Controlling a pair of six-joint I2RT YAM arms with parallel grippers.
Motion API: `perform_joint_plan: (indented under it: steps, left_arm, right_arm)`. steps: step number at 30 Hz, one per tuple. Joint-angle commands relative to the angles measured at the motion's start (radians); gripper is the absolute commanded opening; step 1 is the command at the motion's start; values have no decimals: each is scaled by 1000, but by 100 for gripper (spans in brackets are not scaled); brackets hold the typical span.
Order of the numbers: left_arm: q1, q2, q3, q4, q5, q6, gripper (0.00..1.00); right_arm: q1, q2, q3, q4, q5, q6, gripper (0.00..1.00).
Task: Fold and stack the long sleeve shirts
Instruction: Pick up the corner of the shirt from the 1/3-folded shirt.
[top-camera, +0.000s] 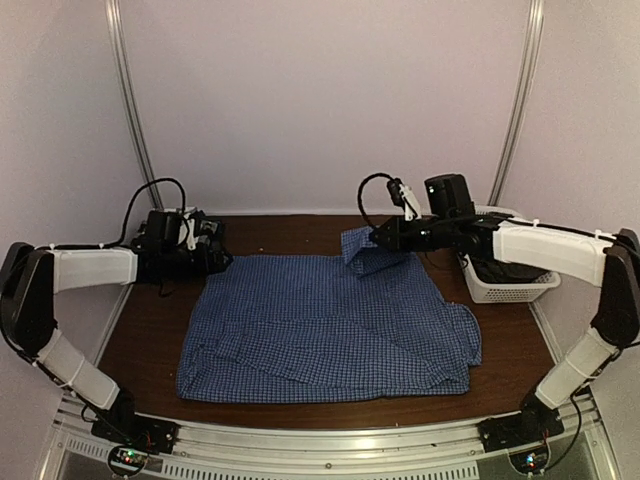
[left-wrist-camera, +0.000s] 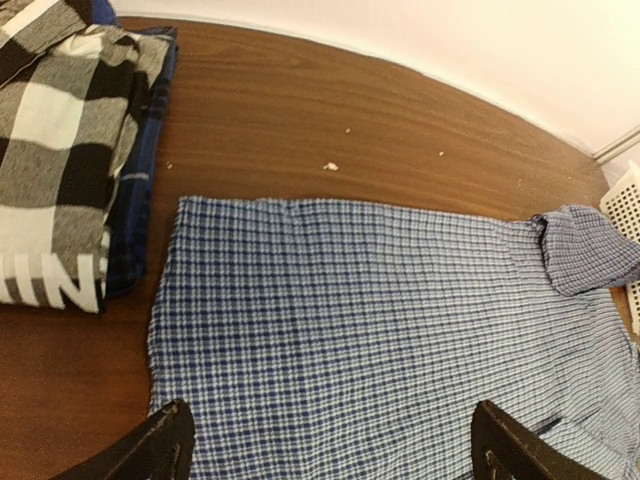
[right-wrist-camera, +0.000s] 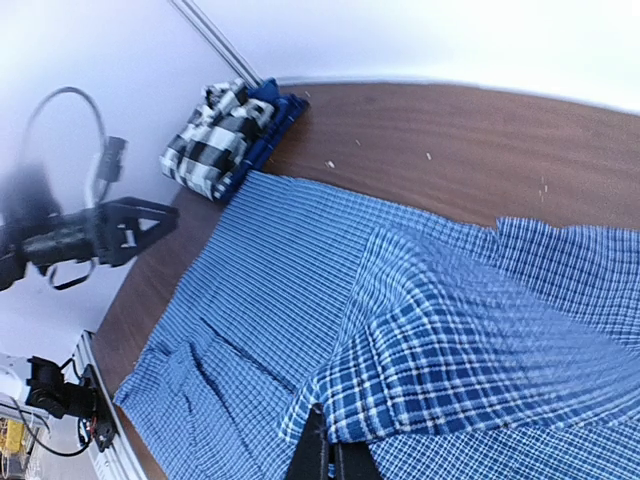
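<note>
Brown table (top-camera: 150, 335). A blue fine-check shirt (top-camera: 320, 330) lies spread flat across the middle of the top view, collar end toward upper right.

Folded stack in the upper left of the left wrist view: black-and-white plaid shirt (left-wrist-camera: 60, 120) on a navy shirt (left-wrist-camera: 135, 190), just beside the blue shirt's edge.

White basket (top-camera: 505, 282) at right of the top view.

Right gripper (right-wrist-camera: 330, 462) is clamped tight on a lifted fold of the blue shirt near the collar.

Left gripper (left-wrist-camera: 330, 455) is spread wide and holds nothing, over the shirt's upper-left corner.

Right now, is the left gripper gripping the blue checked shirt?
No, the left gripper stands wide open over the blue checked shirt, gripping nothing.
</note>
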Motion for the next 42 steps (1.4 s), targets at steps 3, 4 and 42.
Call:
perform_joint_plan:
  steps: [3,4,42]
  left_arm:
    - [10,78,141,70,140,55,97]
    - [10,86,148,82,147,74,96]
    - [11,482,532,-322,305,981,92]
  right_arm:
    - [-5,-268,-6,-248,-17,-122,0]
    - [-4,-298,-6,-270,-20,-127,0]
    - [-40,-503,267,-682,22,-188,0]
